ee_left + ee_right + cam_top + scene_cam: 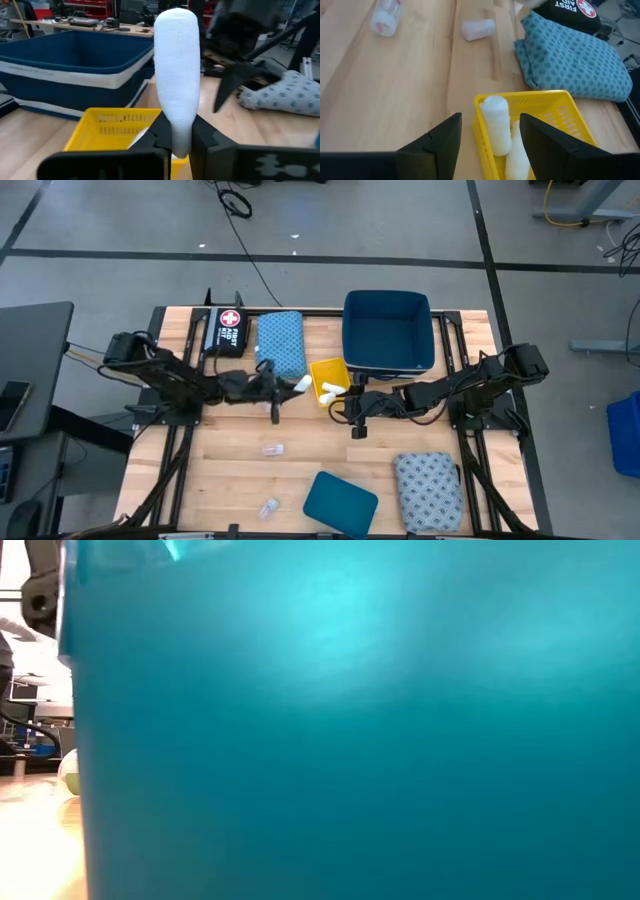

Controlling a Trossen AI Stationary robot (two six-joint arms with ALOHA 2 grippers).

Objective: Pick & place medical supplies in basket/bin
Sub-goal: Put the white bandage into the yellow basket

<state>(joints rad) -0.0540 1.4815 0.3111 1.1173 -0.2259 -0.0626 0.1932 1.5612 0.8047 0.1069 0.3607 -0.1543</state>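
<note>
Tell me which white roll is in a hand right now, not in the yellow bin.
The white roll standing upright, clamped between the left hand's fingers just short of the yellow bin. The other two rolls already lie inside that bin.

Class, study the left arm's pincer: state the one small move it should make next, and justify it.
Probably ease forward over the yellow basket and release. The left pincer grips a white roll upright, just short of the basket, which already holds rolls.
</note>
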